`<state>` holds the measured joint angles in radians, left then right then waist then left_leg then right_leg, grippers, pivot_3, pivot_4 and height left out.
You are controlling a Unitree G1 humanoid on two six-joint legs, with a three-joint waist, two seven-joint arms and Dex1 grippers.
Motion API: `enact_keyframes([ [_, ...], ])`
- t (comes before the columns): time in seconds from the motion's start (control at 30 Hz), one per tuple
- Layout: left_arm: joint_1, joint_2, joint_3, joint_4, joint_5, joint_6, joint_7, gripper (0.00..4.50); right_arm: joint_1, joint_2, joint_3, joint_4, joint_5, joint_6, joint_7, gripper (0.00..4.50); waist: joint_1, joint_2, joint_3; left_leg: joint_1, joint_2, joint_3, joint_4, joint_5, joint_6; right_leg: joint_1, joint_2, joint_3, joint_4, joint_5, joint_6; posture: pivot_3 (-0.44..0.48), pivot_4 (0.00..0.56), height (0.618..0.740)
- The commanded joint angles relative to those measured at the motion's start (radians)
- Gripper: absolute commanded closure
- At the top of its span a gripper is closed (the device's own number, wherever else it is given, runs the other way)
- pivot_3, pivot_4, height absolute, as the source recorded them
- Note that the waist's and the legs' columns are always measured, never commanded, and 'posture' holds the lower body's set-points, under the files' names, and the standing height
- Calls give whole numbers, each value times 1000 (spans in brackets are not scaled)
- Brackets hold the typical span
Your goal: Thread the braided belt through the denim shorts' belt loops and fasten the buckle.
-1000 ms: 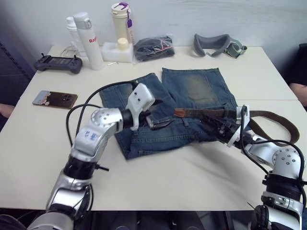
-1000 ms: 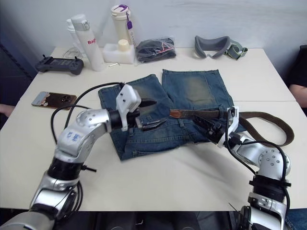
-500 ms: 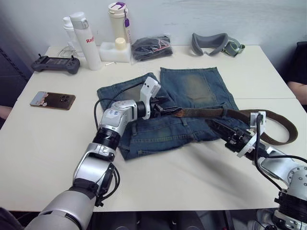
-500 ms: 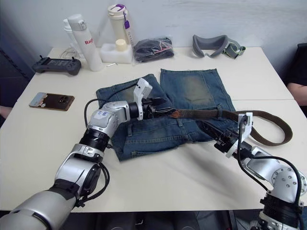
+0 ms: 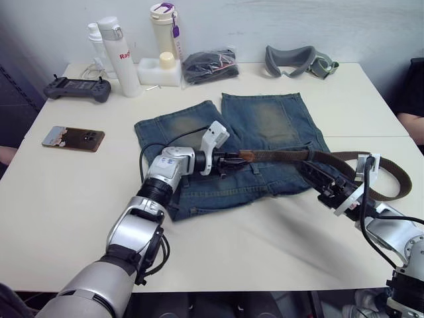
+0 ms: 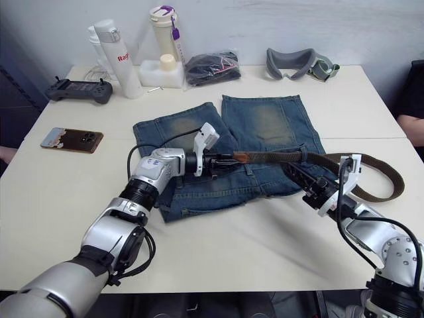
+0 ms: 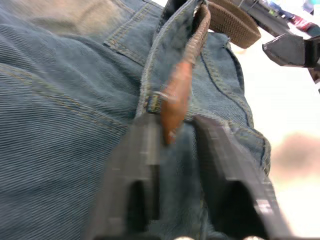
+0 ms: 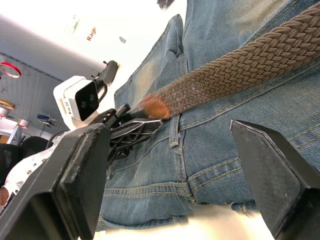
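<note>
The denim shorts [image 5: 265,126] lie flat mid-table, waistband toward me. The braided belt [image 5: 285,156] runs along the waistband and curls off to the right [image 5: 396,180]. Its reddish-brown tip [image 7: 176,95] sits between the fingers [image 7: 142,150] of my left gripper [image 5: 233,159], which is closing around it over the waistband. One belt loop [image 8: 174,131] stands just below the tip. My right gripper [image 5: 323,181] hovers open at the shorts' right end, just on my side of the belt and not touching it. The buckle is hidden.
Along the table's far edge stand bottles [image 5: 118,46], a tumbler [image 5: 164,30], a black bundle in a bag [image 5: 211,65] and goggles [image 5: 298,59]. A controller [image 5: 77,88] and a phone [image 5: 75,138] lie at the left. A person's arm [image 5: 414,122] shows at the right edge.
My left gripper reached right to the belt's tip and is closing its fingers around it. My right gripper drew back to the right, off the belt, still open.
</note>
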<state>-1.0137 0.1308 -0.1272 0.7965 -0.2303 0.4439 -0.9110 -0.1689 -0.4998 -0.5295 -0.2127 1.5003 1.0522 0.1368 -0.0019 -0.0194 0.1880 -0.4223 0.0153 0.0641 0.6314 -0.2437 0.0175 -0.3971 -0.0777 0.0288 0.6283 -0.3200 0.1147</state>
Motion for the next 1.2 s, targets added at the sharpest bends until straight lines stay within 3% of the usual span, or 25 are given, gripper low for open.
enact_keyframes([
  [0.03, -44, -28, 63, -39, -59, 36, -6, 4450, -1, -5, 7, -19, 31, -27, -4, 359, 0, 0, 0, 0, 0, 0, 0, 0, 0, 0, 0, 0, 0, 0, 0, 0, 150, 735],
  [0.17, -42, -40, 132, -118, -153, 185, 1, 4450, 39, 25, 4, -17, 41, -49, -22, 359, 0, 0, 0, 0, 0, 0, 0, 0, 0, 0, 0, 0, 0, 0, 0, 0, 150, 735],
  [0.27, -47, -70, 244, -201, -294, 386, 66, 4450, 65, 86, -10, -18, 104, -96, -85, 359, 0, 0, 0, 0, 0, -1, 0, 0, 0, 0, 0, 0, 0, 0, 0, 0, 150, 735],
  [0.37, -9, -90, 279, -320, -410, 610, 74, 4450, 69, 170, 1, -42, 141, -161, -107, 359, -1, 0, 0, 0, 0, -1, 0, 0, 0, 0, 0, 0, 1, 0, 0, 0, 150, 735],
  [0.57, 36, -112, 333, -415, -491, 808, 182, 4481, 71, 229, 44, -119, 70, -244, -18, 179, -5, 0, 0, 1, 0, -1, 0, 0, -1, 0, 1, 0, 2, 0, 0, 0, 150, 735],
  [0.87, 83, -103, 309, -484, -521, 920, 222, 4481, 93, 252, 151, -135, 28, -287, 43, 179, -2, 0, 0, 1, 0, -1, 0, 2, -4, 0, 2, 0, 1, 0, 0, 0, 150, 735],
  [1.2, 94, -55, 238, -469, -467, 844, 217, 4481, 25, 314, 138, -72, 87, -387, 36, 179, -2, 0, 0, 1, 0, -1, -1, 2, -4, 0, 1, 0, 1, 0, 0, 0, 150, 735],
])
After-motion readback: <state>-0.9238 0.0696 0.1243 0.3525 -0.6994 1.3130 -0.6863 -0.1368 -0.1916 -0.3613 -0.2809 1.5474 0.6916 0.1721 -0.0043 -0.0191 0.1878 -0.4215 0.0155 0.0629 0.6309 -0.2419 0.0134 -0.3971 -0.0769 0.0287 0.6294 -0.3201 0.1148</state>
